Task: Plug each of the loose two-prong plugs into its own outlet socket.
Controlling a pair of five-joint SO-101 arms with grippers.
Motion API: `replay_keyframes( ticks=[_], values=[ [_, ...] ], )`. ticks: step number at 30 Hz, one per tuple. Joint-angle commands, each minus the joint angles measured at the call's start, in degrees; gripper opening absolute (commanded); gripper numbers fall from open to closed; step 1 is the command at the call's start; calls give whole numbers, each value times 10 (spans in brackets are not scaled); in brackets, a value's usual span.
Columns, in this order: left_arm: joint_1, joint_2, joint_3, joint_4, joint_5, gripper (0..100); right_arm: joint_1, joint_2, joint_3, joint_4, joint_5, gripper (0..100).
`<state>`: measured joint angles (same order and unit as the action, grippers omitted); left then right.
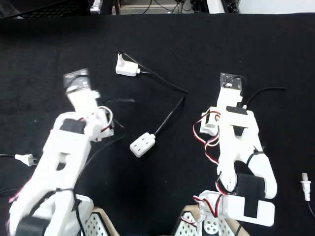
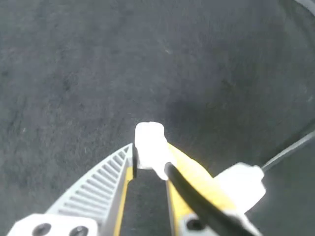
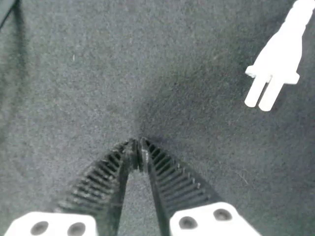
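I'm pinching a plug point(image 2: 149, 137) in the left end effector point(image 2: 149, 153) — right end effector point(image 3: 137, 149) pressed together, empty — next move calls for aligning prongs with the outlet socket point(image 1: 142, 144).

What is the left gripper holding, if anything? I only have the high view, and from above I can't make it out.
Observer: The left gripper is shut on a white plug, pinched right at its fingertips.
Operator: Okay, and is the right gripper carrying something too?
Observer: No, the right gripper is shut with nothing between its fingers.
Operator: Is anything lying close to it?
Observer: Yes, a two-prong plug lies on the black cloth beyond its tips, apart from them, with both prongs showing.
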<state>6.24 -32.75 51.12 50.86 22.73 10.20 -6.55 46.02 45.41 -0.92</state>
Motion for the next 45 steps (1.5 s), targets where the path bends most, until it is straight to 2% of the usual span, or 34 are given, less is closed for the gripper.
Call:
replay_keyframes(
  ticks=[1, 6, 8, 17, 22, 28, 37, 45],
  values=[
    [44, 98, -81, 11, -183, 28, -8, 15, -3, -21, 0, 12],
    [76, 208, -151, 84, -476, 28, -8, 44, -24, -18, 0, 12],
    [80, 239, -173, 117, -567, 28, -8, 50, -29, -18, 0, 12],
    [69, 260, -275, 203, -687, 28, -8, 51, -30, -18, 0, 12],
    [65, 262, -289, 198, -698, 28, -8, 51, -30, -18, 0, 12],
    [40, 266, -284, 156, -699, 28, -8, 51, -30, -18, 0, 12],
    [14, 261, -274, 162, -697, 33, -8, 51, -30, -18, 0, 12],
    [118, 264, -279, 168, -699, 30, -8, 47, -30, -18, 0, 12]
  ],
)
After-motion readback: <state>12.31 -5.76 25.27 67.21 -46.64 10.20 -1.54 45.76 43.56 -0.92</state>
